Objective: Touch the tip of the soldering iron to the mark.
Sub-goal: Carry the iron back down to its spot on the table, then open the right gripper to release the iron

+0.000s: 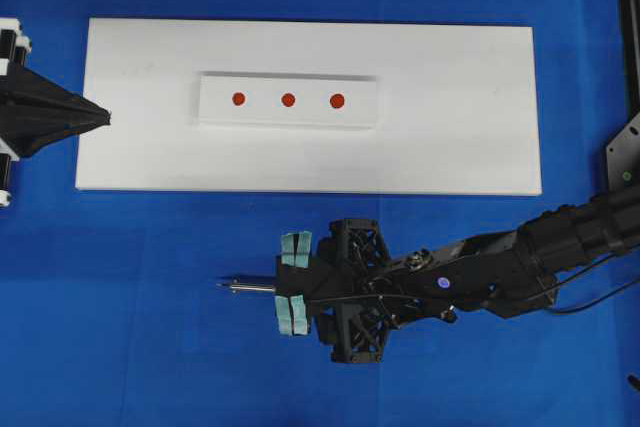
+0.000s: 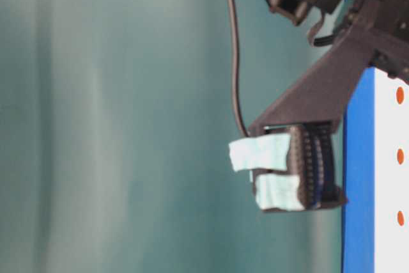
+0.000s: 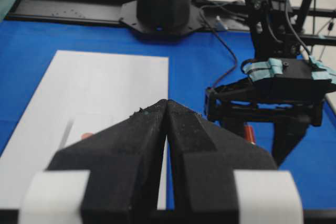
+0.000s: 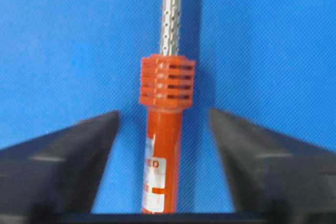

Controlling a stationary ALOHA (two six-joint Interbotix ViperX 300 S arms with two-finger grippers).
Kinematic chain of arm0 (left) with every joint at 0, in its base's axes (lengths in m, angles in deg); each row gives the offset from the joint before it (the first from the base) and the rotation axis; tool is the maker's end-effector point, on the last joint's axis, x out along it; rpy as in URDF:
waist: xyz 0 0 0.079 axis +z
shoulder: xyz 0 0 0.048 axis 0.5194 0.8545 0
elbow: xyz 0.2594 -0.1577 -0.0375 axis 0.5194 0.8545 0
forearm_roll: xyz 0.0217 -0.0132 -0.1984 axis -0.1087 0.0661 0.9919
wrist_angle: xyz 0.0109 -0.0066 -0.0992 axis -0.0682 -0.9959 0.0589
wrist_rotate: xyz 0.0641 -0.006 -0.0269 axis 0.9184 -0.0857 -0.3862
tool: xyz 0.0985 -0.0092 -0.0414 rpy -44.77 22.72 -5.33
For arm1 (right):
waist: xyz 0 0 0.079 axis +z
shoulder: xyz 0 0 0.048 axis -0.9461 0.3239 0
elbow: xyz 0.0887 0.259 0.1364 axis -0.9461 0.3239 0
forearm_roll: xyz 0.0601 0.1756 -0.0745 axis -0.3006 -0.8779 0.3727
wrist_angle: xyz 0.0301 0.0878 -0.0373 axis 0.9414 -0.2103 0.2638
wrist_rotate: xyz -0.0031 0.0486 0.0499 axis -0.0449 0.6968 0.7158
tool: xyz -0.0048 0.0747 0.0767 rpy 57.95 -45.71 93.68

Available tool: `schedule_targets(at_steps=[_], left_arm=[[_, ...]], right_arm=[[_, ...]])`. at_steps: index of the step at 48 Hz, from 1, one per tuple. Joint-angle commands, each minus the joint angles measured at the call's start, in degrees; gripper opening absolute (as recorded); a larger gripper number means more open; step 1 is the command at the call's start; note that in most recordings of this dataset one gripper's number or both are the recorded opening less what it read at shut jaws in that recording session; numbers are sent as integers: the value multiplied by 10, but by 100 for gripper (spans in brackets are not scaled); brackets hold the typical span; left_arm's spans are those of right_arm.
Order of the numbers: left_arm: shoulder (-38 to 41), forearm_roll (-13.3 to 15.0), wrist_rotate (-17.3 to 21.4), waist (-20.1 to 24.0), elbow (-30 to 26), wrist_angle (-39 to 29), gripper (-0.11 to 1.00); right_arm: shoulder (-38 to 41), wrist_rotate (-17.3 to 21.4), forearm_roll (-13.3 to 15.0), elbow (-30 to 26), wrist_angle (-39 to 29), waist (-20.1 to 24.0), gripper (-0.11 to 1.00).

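The soldering iron (image 4: 163, 145) has a red-orange handle with a white label and a silver shaft (image 1: 250, 288) that points left over the blue cloth. My right gripper (image 1: 292, 282) is open around the handle, with blue cloth showing on both sides between the handle and the jaws. Three red marks (image 1: 288, 100) sit in a row on a raised white strip (image 1: 215, 112) on the white board (image 1: 450, 147). My left gripper (image 1: 105, 117) is shut and empty, with its tip at the board's left edge. In the left wrist view its tips (image 3: 167, 102) meet.
A black cable (image 2: 234, 49) runs back along the right arm (image 1: 520, 257). A black arm base (image 3: 164, 1) and a black rail (image 3: 63, 9) stand at the far side of the blue cloth. The board lies above the right gripper in the overhead view.
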Motion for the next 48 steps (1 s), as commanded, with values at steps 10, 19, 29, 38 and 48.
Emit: schedule_targets(at_steps=[10, 19, 29, 38, 48], left_arm=[[2, -1, -1, -2, -6, 3, 0], [2, -1, -1, -2, -7, 3, 0], [2, 0, -1, -2, -6, 3, 0], [2, 0, -1, -2, -6, 3, 0], [2, 0, -1, -2, -6, 3, 0]], right_arm=[[-14, -1, 7, -15, -21, -5, 93], [-56, -6, 13, -18, -80, -5, 89], [-141, -16, 13, -18, -135, -2, 89], [-186, -18, 13, -17, -174, 4, 88], [-190, -18, 33, -15, -179, 0, 88]])
